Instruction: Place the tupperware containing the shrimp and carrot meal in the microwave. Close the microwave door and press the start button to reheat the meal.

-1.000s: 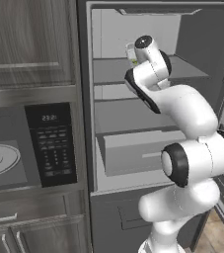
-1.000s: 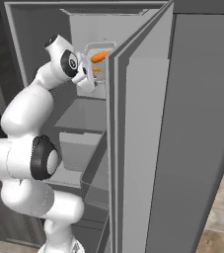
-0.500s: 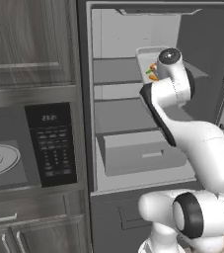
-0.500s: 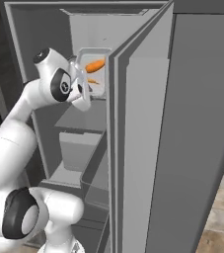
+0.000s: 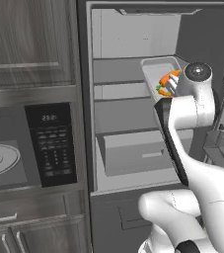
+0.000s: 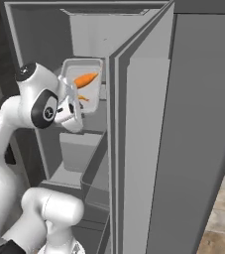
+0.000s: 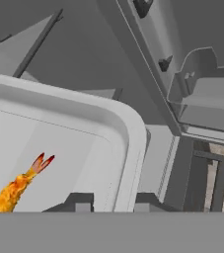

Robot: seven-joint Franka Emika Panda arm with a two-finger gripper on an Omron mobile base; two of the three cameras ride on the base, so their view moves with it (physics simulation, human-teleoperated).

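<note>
Lowering its bent arm, the end effector (image 7: pixel 112 201) pinches the tilted tupperware's (image 5: pixel 155 69) rim.

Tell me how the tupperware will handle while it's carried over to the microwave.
The tupperware looks like a stiff, thin-walled tray, so it should keep its shape. The gripper pinches only one rim, so it may tilt or swing on a fast move. Its walls are shallow and it has no lid, so the carrot and shrimp could slide or spill.
</note>
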